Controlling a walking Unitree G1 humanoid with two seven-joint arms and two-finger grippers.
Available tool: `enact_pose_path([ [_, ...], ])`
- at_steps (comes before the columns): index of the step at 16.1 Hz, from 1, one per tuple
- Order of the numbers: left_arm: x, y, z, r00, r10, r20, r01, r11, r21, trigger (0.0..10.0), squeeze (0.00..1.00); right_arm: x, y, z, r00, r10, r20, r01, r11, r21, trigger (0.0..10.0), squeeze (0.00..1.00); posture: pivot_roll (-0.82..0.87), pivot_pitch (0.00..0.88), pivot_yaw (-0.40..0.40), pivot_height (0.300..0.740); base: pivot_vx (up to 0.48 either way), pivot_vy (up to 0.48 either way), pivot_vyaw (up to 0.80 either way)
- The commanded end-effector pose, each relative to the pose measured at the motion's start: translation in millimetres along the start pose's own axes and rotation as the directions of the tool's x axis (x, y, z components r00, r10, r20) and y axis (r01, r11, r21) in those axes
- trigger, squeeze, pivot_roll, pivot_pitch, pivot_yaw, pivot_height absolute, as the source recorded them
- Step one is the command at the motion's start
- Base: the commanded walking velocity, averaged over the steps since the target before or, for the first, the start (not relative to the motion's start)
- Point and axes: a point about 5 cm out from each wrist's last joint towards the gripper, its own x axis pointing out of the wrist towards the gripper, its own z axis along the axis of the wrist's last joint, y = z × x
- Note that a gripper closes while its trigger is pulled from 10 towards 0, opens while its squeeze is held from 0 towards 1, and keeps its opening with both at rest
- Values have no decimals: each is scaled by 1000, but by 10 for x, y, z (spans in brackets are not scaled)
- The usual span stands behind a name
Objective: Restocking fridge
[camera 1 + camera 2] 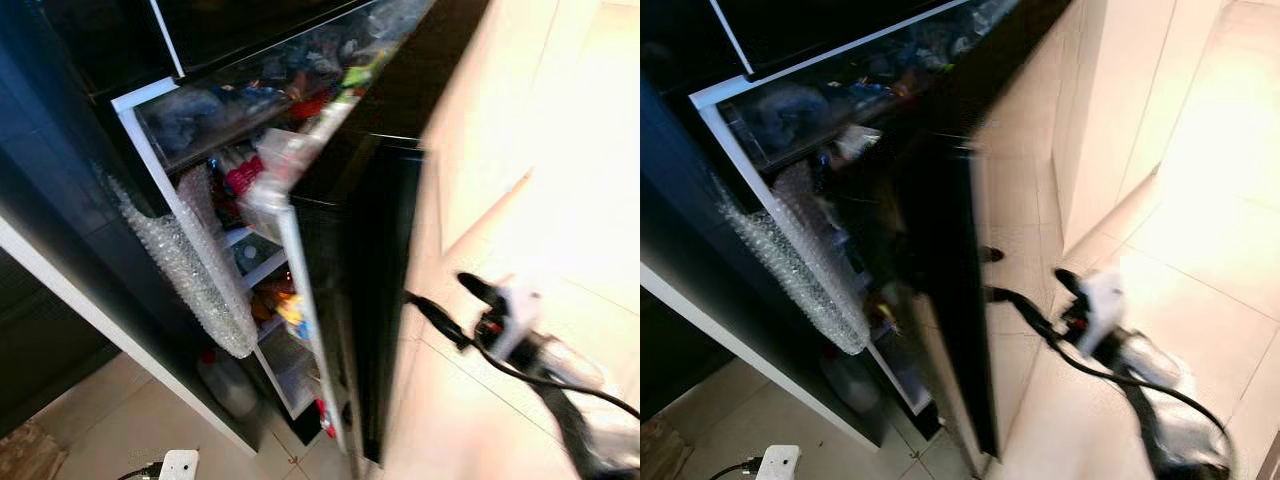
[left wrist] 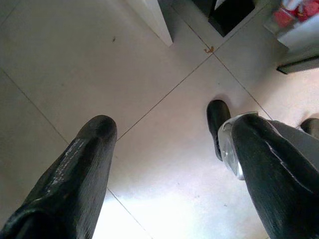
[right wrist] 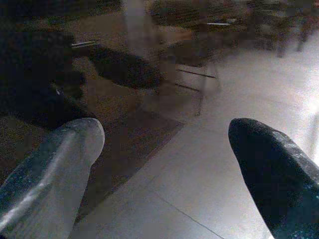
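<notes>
Your head camera looks down at a black fridge (image 1: 60,150) with its door (image 1: 350,290) swung partly open, edge toward you. The picture is blurred. Take the fridge door as your landmark.

Behind the door, the fridge shelves (image 1: 262,268) are crowded with packets and containers in red, green, yellow and blue; the blur keeps you from naming any of them. A sheet of bubble wrap (image 1: 190,270) hangs on the fridge body just beside the shelves, on the side away from the door. Below it, near the floor, sits a clear jug with a red cap (image 1: 222,380). The white housing on your left gripper is held above the pale floor tiles (image 1: 560,200) in front of the fridge, well apart from the door's lower corner.

Your right gripper (image 1: 445,310) reaches toward the outer face of the door, one black fingertip close to it; you cannot tell whether it touches. Its fingers (image 3: 271,164) are spread wide and grasp nothing in the wrist camera, with dim floor between them.

Your left gripper (image 2: 172,149) hangs low over bare tiles, fingers wide apart and empty, one of your black feet (image 2: 217,122) showing beneath it.
</notes>
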Motion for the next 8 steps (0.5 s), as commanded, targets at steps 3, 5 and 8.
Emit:
enact_pose_path([
  [3,-11,50,-34,1000,10,-21,-10,1000,2,10000,0,496,415,263,983,158,94,-153,987,-56,10000,0,-102,40,118,740,0,0,0],
  [5,-8,39,-30,1000,10,-17,-10,1000,-8,10000,0,675,549,259,981,177,84,-173,984,-49,10000,0,-85,38,112,740,0,0,0],
  [8,-8,34,-35,1000,15,-18,-16,1000,-16,10000,0,614,475,206,989,139,58,-136,989,-51,10000,0,-80,42,105,740,0,0,0],
])
